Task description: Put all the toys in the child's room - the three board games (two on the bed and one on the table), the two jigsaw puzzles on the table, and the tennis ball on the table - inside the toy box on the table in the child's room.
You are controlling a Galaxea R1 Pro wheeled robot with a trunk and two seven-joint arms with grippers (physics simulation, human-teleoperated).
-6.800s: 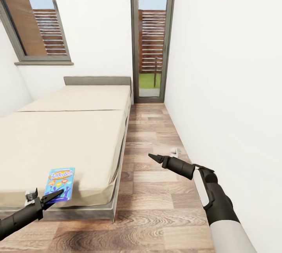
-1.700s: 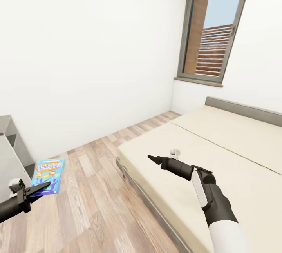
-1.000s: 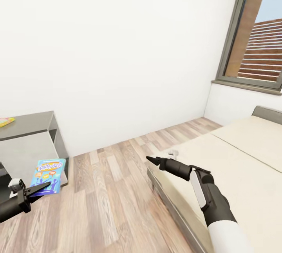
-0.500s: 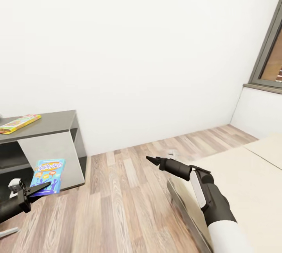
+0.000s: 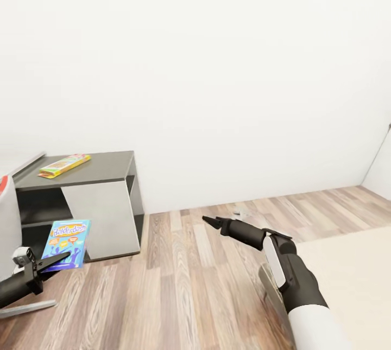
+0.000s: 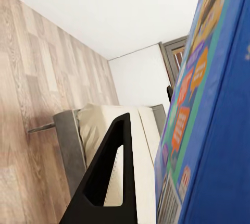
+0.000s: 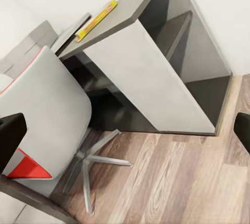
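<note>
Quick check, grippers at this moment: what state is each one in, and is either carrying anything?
Left gripper: closed on the blue board game, carrying it.
Right gripper: open and empty; its fingertips sit at opposite edges of the right wrist view.

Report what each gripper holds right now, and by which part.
The left gripper holds the blue board game upright by its lower edge. The right gripper holds nothing; its fingers are apart in the right wrist view.

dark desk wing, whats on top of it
One flat yellow-red-green game box lies on the dark wing. The desk at the picture's left edge is partly in sight.
</note>
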